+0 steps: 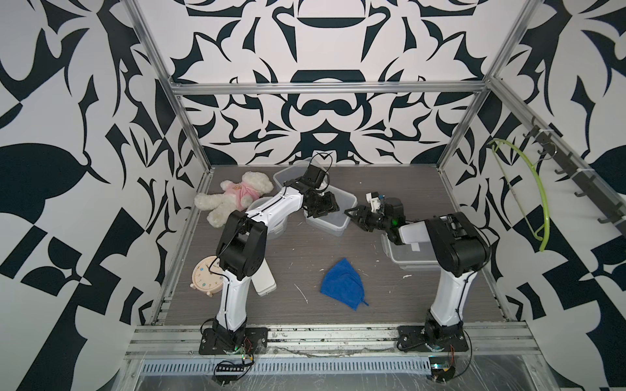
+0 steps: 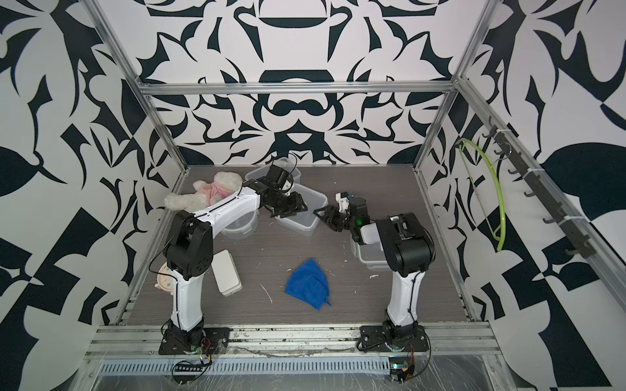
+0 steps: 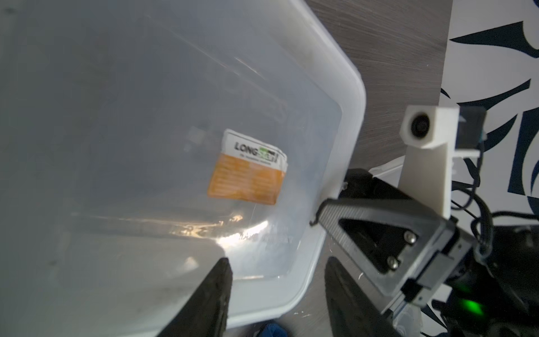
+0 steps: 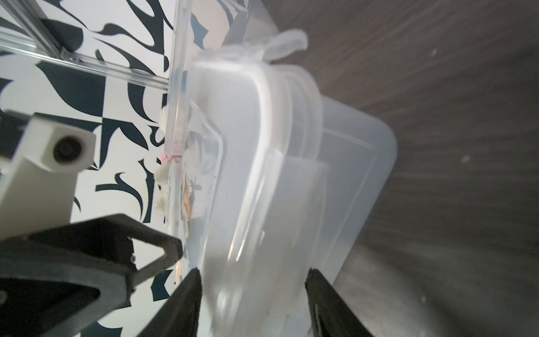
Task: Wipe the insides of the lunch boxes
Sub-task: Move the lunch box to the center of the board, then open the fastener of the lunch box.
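Clear rectangular plastic lunch box [image 1: 333, 226] mid-frame in both top views – left gripper [image 3: 277, 262] fingers are over its stickered floor, right gripper [image 4: 254, 272] fingers at its end, grip can't be told – pin box, wipe inside slowly.

In both top views, the grey wood-grain surface [image 1: 305, 250] is carrying 4 clear boxes. A round lunch box [image 2: 237, 226] is sitting left of centre, a centre lunch box [image 1: 330, 225] beside it, another at the back, and a right-hand lunch box [image 1: 406, 260] at the right. A teddy bear [image 1: 230, 198] is lying at the upper left. A clock [image 1: 203, 276] and a white case [image 1: 264, 282] are lying at the lower left, with a blue cloth [image 1: 342, 282] below centre. White scraps [image 1: 300, 292] are lying scattered around.
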Motion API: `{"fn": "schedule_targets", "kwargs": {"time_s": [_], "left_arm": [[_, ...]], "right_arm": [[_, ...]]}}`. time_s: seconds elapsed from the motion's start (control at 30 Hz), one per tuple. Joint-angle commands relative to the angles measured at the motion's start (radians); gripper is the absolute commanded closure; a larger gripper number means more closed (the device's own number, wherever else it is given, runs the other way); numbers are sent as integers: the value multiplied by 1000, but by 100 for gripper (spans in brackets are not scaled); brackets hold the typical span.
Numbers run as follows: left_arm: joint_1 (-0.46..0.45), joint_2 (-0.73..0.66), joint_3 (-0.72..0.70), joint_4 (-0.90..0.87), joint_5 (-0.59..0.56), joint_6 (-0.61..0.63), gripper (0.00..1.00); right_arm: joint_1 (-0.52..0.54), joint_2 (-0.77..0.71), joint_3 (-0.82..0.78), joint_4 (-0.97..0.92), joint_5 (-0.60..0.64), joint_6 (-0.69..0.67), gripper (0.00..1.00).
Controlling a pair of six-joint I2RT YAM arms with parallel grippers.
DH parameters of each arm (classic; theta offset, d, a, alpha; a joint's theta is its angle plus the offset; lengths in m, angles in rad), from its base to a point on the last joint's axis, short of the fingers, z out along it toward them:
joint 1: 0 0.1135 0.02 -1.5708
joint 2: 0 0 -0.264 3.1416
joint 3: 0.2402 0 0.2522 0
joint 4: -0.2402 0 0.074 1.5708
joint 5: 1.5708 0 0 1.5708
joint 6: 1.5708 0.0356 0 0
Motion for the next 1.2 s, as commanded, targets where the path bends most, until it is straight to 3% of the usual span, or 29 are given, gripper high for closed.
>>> {"fn": "schedule_targets", "kwargs": {"time_s": [0.0,0.23,0.43,0.7,0.83,1.17], "left_arm": [[6,52,38,-20,15,9,44],[18,134,157,-54,23,24,44],[47,234,293,-100,37,33,44],[53,285,265,-70,55,11,45],[52,287,226,-40,61,-5,45],[52,290,123,33,90,-37,45]], "right_arm": [[-38,25,80,141,-93,81,42],[-66,84,154,154,-147,101,40],[-66,161,126,389,-179,239,40],[-36,247,93,606,-179,369,42],[-23,281,85,674,-159,419,47],[-23,244,88,672,-139,434,72]]}}
